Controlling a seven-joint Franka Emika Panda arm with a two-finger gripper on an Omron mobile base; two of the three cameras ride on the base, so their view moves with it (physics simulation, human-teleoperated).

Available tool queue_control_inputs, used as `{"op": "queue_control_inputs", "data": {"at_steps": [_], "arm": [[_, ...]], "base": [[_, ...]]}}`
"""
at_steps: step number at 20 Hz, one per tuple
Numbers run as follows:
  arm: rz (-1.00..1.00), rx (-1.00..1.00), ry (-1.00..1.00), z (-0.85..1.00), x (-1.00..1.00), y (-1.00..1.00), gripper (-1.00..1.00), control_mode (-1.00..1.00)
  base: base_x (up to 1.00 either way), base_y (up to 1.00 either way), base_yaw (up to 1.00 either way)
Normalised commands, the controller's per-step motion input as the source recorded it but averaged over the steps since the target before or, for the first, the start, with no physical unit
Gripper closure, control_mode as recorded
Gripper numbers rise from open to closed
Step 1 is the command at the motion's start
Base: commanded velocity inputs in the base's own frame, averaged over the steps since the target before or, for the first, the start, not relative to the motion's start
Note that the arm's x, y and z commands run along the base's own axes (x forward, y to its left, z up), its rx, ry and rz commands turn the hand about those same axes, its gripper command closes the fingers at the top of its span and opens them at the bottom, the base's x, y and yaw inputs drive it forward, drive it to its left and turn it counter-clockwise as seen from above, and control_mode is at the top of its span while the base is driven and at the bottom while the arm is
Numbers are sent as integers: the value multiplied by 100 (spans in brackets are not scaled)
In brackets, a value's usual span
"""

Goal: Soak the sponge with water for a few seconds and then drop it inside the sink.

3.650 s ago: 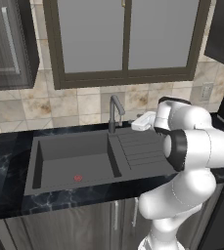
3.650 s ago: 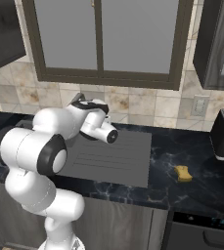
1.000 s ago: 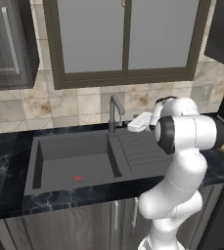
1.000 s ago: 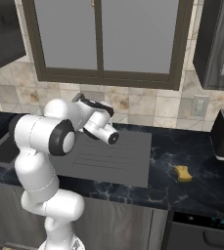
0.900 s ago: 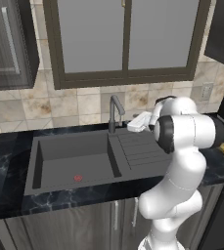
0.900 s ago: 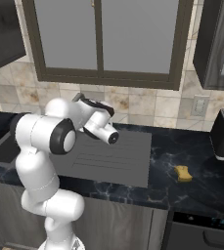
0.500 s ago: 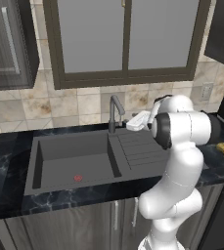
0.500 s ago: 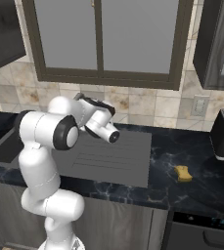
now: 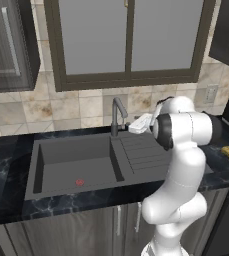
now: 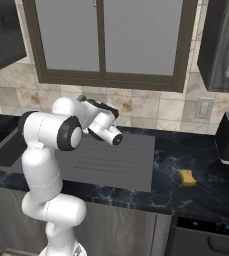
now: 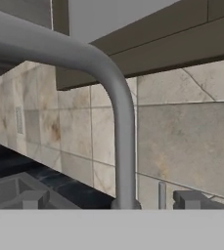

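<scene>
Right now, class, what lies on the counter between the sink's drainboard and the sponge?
Nothing: in the right base view, bare black marbled countertop separates the sink drainboard from the sponge.

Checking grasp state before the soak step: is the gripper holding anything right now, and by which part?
Nothing is held. The gripper is open and empty beside the faucet; the sponge lies untouched on the countertop, right of the sink.

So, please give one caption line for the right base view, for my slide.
Franka arm reaches toward the sink with the sponge lying untouched on the black countertop.
</scene>
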Motion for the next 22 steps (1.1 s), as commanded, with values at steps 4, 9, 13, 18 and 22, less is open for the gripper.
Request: {"op": "queue_control_inputs", "data": {"at_steps": [4,9,13,18,22], "arm": [[0,0,0,-16,9,0,-100,-100],[0,0,0,-16,7,1,-100,-100],[0,0,0,-16,9,4,-100,-100],[0,0,0,-14,12,5,-100,-100],[0,0,0,-12,18,6,-100,-100]], "base": [[0,0,0],[0,0,0],[0,0,0],[0,0,0],[0,0,0]]}}
